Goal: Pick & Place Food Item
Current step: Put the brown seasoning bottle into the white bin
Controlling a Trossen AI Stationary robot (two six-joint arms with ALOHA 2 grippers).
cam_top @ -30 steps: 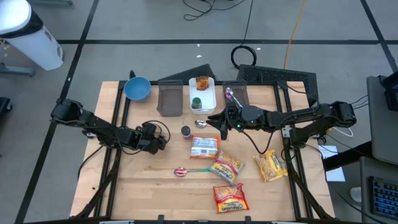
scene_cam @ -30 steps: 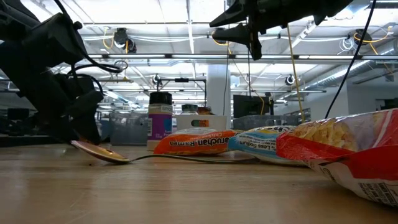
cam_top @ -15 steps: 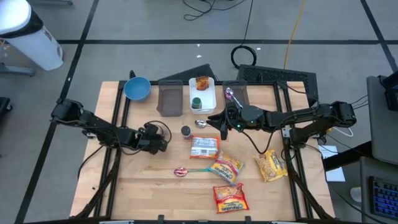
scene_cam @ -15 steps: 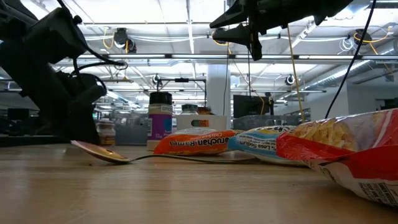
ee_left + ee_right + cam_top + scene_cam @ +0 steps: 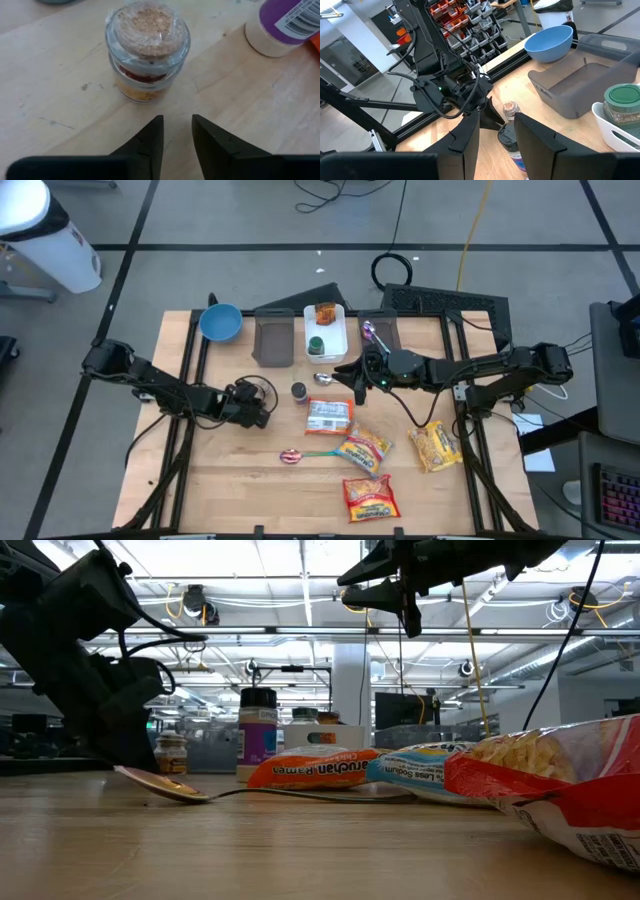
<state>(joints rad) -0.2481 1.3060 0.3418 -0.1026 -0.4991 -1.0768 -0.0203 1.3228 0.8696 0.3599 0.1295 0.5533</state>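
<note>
A small glass jar [image 5: 147, 50] with a cork lid stands upright on the wooden table just ahead of my left gripper [image 5: 177, 125]. The left gripper's fingers are open by a narrow gap with nothing between them. In the low view the jar [image 5: 170, 753] shows right beside that gripper [image 5: 135, 755], and from above the gripper [image 5: 262, 412] sits left of centre. My right gripper [image 5: 342, 377] hovers high over the table's middle, pointing level toward the left. Its fingers [image 5: 497, 130] are narrowly open and hold nothing.
A dark-lidded spice bottle [image 5: 298, 392] stands right of the left gripper. Ramen packets [image 5: 328, 415] and snack bags [image 5: 437, 445] lie centre-right, with a pink spoon [image 5: 290, 455] and a metal spoon [image 5: 325, 378]. At the back are a blue bowl [image 5: 220, 322], grey bins [image 5: 272, 340] and a white tray [image 5: 337, 343].
My left gripper has stayed in place but has tipped and rolled a little, and its fingers have drawn closer together. In the low view the small jar, hidden behind the gripper a second ago, now shows beside it. The jar stands where it was.
</note>
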